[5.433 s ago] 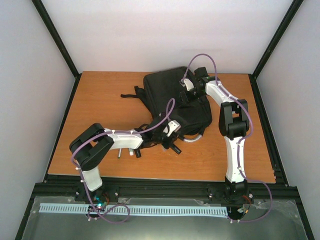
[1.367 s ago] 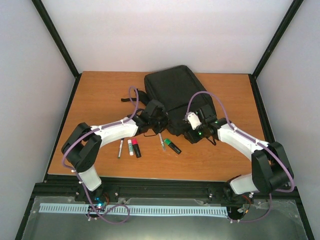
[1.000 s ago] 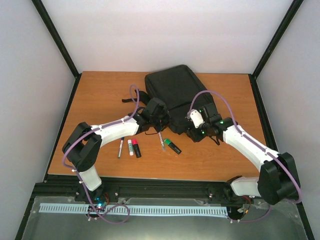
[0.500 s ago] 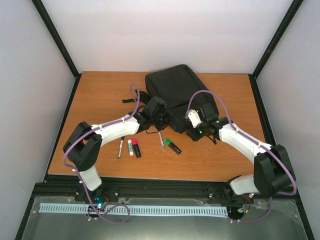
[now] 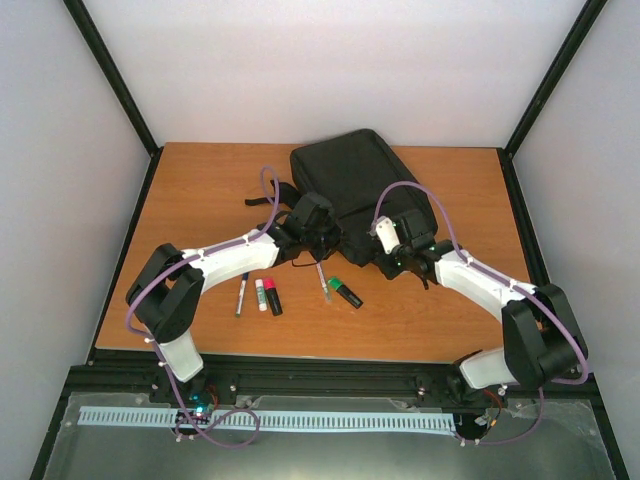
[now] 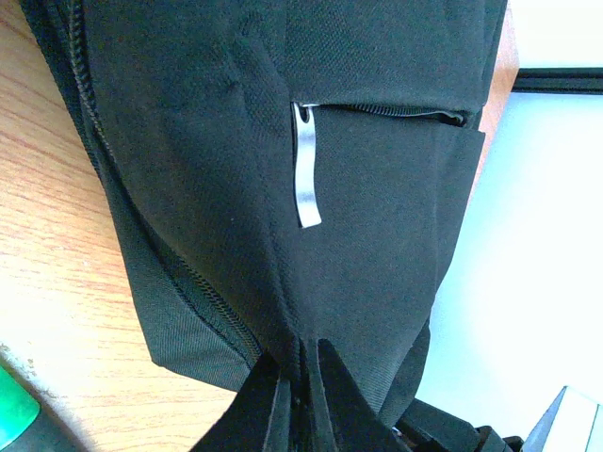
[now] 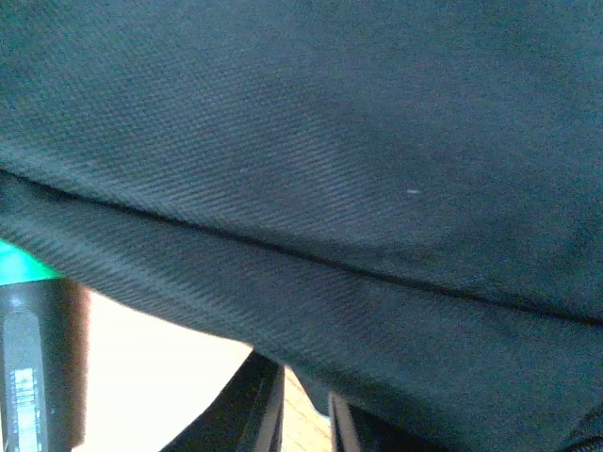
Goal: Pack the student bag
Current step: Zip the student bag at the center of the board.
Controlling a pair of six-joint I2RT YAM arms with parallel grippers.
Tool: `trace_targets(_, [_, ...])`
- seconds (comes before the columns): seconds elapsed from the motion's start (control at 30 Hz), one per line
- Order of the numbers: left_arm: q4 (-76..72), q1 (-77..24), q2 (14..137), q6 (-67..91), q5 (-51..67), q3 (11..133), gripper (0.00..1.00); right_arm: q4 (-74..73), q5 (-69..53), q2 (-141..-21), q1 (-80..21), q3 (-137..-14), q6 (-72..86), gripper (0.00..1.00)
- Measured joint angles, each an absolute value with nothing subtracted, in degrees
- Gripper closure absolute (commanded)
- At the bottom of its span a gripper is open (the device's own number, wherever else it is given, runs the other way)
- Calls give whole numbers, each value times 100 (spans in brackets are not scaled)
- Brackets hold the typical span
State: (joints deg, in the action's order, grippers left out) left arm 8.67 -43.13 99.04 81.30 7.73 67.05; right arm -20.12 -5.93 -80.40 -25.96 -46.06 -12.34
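Observation:
The student bag [image 5: 350, 185], a large black backpack, lies flat at the back middle of the table. My left gripper [image 5: 322, 236] is at its near left corner. In the left wrist view that gripper [image 6: 306, 356] is shut on a pinched fold of the student bag [image 6: 377, 122], below a silver zip pull [image 6: 306, 179]. My right gripper [image 5: 386, 258] is at the bag's near right edge. The student bag [image 7: 330, 141] fills the right wrist view. There the right gripper [image 7: 307, 407] has its jaws close together, with the bag's lower hem dipping between them.
On the wood in front of the bag lie a dark marker [image 5: 242, 293], a white-and-green stick [image 5: 262, 292], a black-and-red stick [image 5: 273, 298], a thin pen [image 5: 322, 281] and a green highlighter [image 5: 346, 292]. The green highlighter [image 7: 28, 358] is close to the right gripper's left.
The right gripper's jaws have narrowed from wide apart to nearly together at the bag's near edge, and the gripper has moved well toward the front of the table. The left arm rose, shifted and turned, and its gripper is now shut on the bag.

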Motion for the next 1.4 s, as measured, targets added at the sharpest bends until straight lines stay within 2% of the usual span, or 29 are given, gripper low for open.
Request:
trace_targets(0.07, [867, -4313, 9904, 8130, 773, 6705, 99, -1944, -572, -8040, -2596, -4576, -1256, 97])
trace_targets(0.5, [1177, -4309, 9904, 7784, 489, 6702, 99, -2685, -639, -8136, -2252, -4807, -1953, 97])
trace_targets(0.9, [1240, -4189, 9904, 6995, 360, 6276, 99, -3378, -528, -8530, -451, -5015, -3081, 97])
trace_targets(1.1, [1328, -4176, 9880, 6219, 362, 6267, 99, -3301, -528, -8641, -99, -5223, -3461, 97])
trace_targets(1.17, [1356, -4174, 9826, 5964, 364, 6248, 99, -3323, -666, -8632, -62, -5223, -3557, 94])
trace_targets(1.23, [1402, -4163, 9771, 5758, 357, 6239, 99, -3385, -961, -8541, -49, -5190, -3673, 82])
trace_targets(1.3, [1446, -4152, 9745, 5621, 338, 6235, 95, -3459, -1323, -8318, -49, -5105, -3758, 72])
trace_targets(1.33, [1463, -4150, 9745, 5570, 338, 6235, 88, -3518, -1529, -8178, -49, -5057, -3802, 68])
trace_targets(1.4, [1518, -4141, 9747, 5485, 346, 6235, 63, -3634, -1909, -7933, -51, -5017, -3837, 63])
